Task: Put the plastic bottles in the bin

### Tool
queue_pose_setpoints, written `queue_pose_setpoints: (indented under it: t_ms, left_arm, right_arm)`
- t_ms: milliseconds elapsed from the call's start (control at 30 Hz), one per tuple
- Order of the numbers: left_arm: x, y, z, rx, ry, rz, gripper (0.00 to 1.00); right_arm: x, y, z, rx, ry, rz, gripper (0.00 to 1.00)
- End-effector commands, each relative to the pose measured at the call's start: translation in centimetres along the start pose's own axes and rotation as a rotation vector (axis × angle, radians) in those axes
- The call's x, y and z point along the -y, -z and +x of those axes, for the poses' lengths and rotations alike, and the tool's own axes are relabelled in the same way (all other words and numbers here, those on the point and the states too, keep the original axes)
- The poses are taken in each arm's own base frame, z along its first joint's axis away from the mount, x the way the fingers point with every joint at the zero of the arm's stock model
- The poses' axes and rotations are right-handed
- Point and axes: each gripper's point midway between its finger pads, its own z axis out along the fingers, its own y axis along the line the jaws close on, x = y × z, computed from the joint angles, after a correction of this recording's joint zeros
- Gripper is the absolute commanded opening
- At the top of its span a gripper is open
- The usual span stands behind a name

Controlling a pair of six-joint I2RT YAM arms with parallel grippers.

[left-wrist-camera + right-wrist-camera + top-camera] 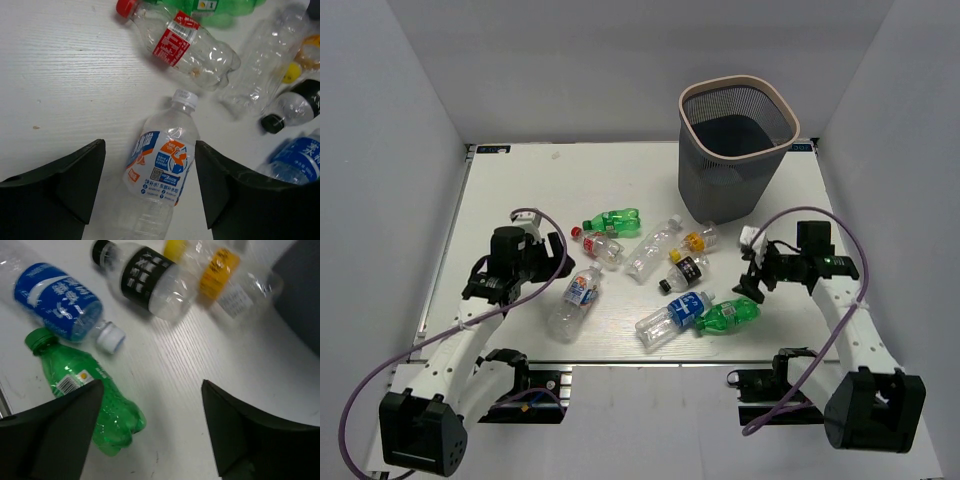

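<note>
Several plastic bottles lie in a loose cluster on the white table. My left gripper point(558, 262) is open above a clear bottle with an orange-and-blue label point(576, 297). That bottle point(161, 167) lies below the spread jaws point(150, 185), ungripped. My right gripper point(752, 282) is open and empty point(152, 425), with a green bottle point(92, 402) beside its left finger. The same green bottle point(728, 315) lies next to a blue-label bottle point(672, 316). The dark mesh bin point(682, 105) with a beige rim stands at the far right.
Other bottles lie mid-table: a green one point(613, 220), a red-label one point(598, 246), a plain clear one point(655, 248), a yellow-label one point(700, 240) and a black-label one point(686, 272). The bin's wall point(300, 285) is close to my right gripper. Grey walls enclose the table.
</note>
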Motion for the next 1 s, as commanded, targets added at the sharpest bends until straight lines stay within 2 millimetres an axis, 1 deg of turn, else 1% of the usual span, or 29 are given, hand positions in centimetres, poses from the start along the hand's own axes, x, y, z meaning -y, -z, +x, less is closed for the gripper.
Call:
queue_pose_setpoints:
  t_ms: [0,33,67,100,133,167,200,233,267,300,333,367,533,567,600,633,667,700,767,800,833,867,900,967]
  left_arm:
    - [1.7,0.2,-0.9,-0.009,-0.04,0.077,0.85]
    - [1.8,0.3,-1.3,-0.001,-0.042,0.08,0.85]
    - [1.7,0.2,-1.2,-0.013,-0.05,0.075,0.86]
    - [1.7,0.2,-1.2,-0.013,-0.05,0.075,0.86]
    - [1.6,0.0,-0.8,-0.032,-0.046,0.069,0.86]
    - [1.7,0.1,-1.2,-0.023,-0.057,0.072,0.86]
    - [1.8,0.2,-1.1,-0.026,-0.057,0.081,0.86]
    - [1.8,0.2,-1.1,-0.026,-0.057,0.081,0.86]
    - [1.7,0.0,-0.9,-0.027,-0.057,0.08,0.86]
    - [1.9,0.0,-0.8,-0.031,-0.057,0.092,0.86]
    - [1.9,0.0,-0.8,-0.031,-0.057,0.092,0.86]
    - [1.9,0.0,-0.4,-0.043,-0.055,0.098,0.86]
    - [2.2,0.0,-0.3,-0.057,-0.053,0.112,0.86]
    - [2.2,0.0,-0.3,-0.057,-0.053,0.112,0.86]
    - [2.4,0.1,-0.7,-0.049,-0.055,0.115,0.86]
    - [2.3,0.2,-0.5,-0.057,-0.062,0.113,0.86]
    - [2.5,0.3,-1.0,-0.045,-0.065,0.116,0.86]
    - [2.6,0.3,-0.9,-0.048,-0.065,0.125,0.86]
    - [2.9,0.3,-1.2,-0.05,-0.065,0.136,0.86]
    - [3.1,0.5,-1.6,-0.039,-0.068,0.139,0.86]
    - [3.1,0.5,-1.6,-0.039,-0.068,0.14,0.86]
    - [3.3,0.5,-1.6,-0.043,-0.068,0.151,0.86]
    - [3.5,0.6,-2.0,-0.033,-0.07,0.154,0.86]
    - [3.8,0.7,-1.9,-0.04,-0.07,0.175,0.86]
  right_arm:
    - [-4.7,0.0,-1.1,0.145,0.386,-0.188,0.9]
    - [-5.0,0.1,-0.8,0.144,0.416,-0.201,0.9]
    - [-5.2,0.1,-0.4,0.13,0.443,-0.216,0.9]
    - [-6.1,0.1,0.2,0.122,0.494,-0.267,0.9]
    - [-6.3,0.2,0.4,0.115,0.506,-0.279,0.9]
    - [-7.1,0.0,0.6,0.11,0.517,-0.329,0.9]
    - [-8.0,0.4,0.7,0.114,0.556,-0.373,0.9]
    - [-8.4,0.4,1.1,0.109,0.547,-0.399,0.9]
    - [-8.6,0.4,1.4,0.103,0.578,-0.413,0.9]
    - [-9.0,0.2,2.1,0.1,0.58,-0.426,0.9]
    - [-9.0,0.1,2.4,0.092,0.603,-0.426,0.9]
    - [-8.9,-0.2,2.9,0.078,0.626,-0.424,0.9]
    - [-9.5,-0.7,5.0,0.026,0.628,-0.481,0.9]
    - [-9.2,-1.1,5.4,0.016,0.638,-0.48,0.9]
    - [-9.4,-1.2,6.3,-0.007,0.63,-0.49,0.9]
    - [-9.3,-1.4,6.9,-0.031,0.641,-0.489,0.9]
    - [-8.5,-2.0,7.4,-0.048,0.673,-0.46,0.9]
    - [-8.6,-2.2,7.9,-0.059,0.659,-0.459,0.9]
    - [-8.2,-2.7,8.5,-0.085,0.665,-0.453,0.9]
    - [-8.3,-2.7,8.8,-0.093,0.654,-0.46,0.9]
    - [-8.2,-2.8,9.1,-0.108,0.638,-0.471,0.9]
    - [-8.3,-3.0,9.4,-0.114,0.626,-0.487,0.89]
    - [-8.3,-3.1,9.5,-0.119,0.616,-0.494,0.87]
    - [-8.2,-3.3,9.9,-0.137,0.608,-0.501,0.84]
